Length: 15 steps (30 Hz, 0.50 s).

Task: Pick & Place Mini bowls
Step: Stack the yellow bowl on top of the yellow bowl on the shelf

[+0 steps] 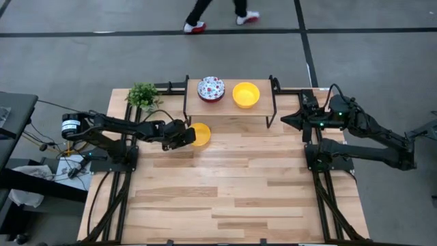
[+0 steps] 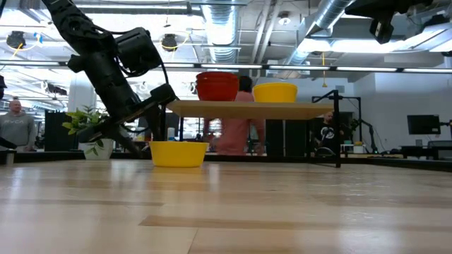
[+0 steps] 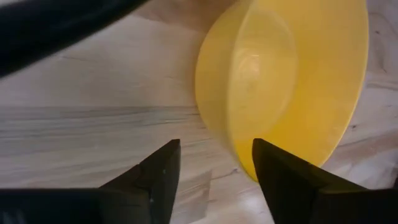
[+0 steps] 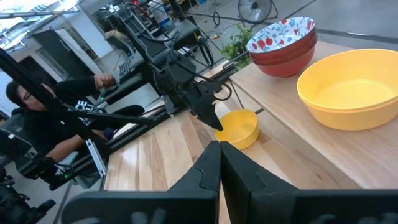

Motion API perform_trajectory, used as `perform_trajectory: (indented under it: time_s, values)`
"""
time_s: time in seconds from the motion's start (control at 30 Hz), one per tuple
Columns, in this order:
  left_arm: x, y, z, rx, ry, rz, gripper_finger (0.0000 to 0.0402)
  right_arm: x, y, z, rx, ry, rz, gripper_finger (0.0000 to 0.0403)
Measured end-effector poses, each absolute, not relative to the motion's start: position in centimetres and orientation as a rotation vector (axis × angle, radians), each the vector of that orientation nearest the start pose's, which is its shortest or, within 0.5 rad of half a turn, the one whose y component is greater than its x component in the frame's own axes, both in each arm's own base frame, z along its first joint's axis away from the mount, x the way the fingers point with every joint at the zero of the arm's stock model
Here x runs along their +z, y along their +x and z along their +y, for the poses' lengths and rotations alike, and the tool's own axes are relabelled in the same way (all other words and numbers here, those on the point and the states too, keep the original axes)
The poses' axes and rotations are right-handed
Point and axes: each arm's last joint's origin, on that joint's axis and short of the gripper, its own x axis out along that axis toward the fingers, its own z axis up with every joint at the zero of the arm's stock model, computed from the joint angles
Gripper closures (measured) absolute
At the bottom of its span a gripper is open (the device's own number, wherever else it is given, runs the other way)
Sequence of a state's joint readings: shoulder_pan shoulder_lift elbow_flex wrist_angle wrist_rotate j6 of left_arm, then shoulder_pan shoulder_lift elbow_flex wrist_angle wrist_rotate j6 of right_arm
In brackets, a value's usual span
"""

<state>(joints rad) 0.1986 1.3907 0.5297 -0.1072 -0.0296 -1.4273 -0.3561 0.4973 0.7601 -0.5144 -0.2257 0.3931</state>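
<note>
the left tool [image 1: 186, 134] stood open just beside a yellow mini bowl [image 1: 200, 134] resting on the table [image 1: 232, 191], gripping nothing, probably lined up for its rim, while the right tool [image 1: 287, 120] waited shut beside the shelf [image 1: 229, 106].

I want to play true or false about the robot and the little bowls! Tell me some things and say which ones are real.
1. A yellow bowl sits on the table next to the left gripper. True.
2. The left gripper is squeezing that bowl tight. False: its fingers stand open with the bowl's rim just ahead of them, not pinched.
3. Two stacks of bowls sit on the raised shelf: a flowery stack and a yellow stack. True.
4. The right gripper is carrying a bowl. False: it is shut and holds nothing, waiting beside the shelf.
5. The green plant stands on the shelf. False: it stands on the table's corner, beside the shelf.
</note>
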Motion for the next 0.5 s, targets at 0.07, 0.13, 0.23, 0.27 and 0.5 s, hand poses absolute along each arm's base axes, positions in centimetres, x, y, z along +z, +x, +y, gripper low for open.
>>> perform_trajectory:
  time_s: [0.07,0.13,0.23,0.27,0.5]
  values:
    - [13.68,22.79,4.68,0.870,-1.382,0.647,0.0221,32.71,9.78,-2.94,-0.176,0.463,0.213,0.0403]
    - [13.68,22.79,4.68,0.871,-1.382,0.646,0.0246,32.71,9.78,-2.94,-0.176,0.463,0.213,0.0403]
    - [13.68,22.78,4.68,0.872,-1.382,0.647,0.0285,32.71,9.78,-2.94,-0.175,0.463,0.213,0.0403]
    - [13.68,22.78,4.68,0.872,-1.382,0.647,0.0298,32.71,9.78,-2.94,-0.175,0.462,0.213,0.0403]
    - [13.68,22.79,4.65,0.869,-1.383,0.650,0.0386,32.71,9.78,-2.94,-0.174,0.463,0.213,0.0403]
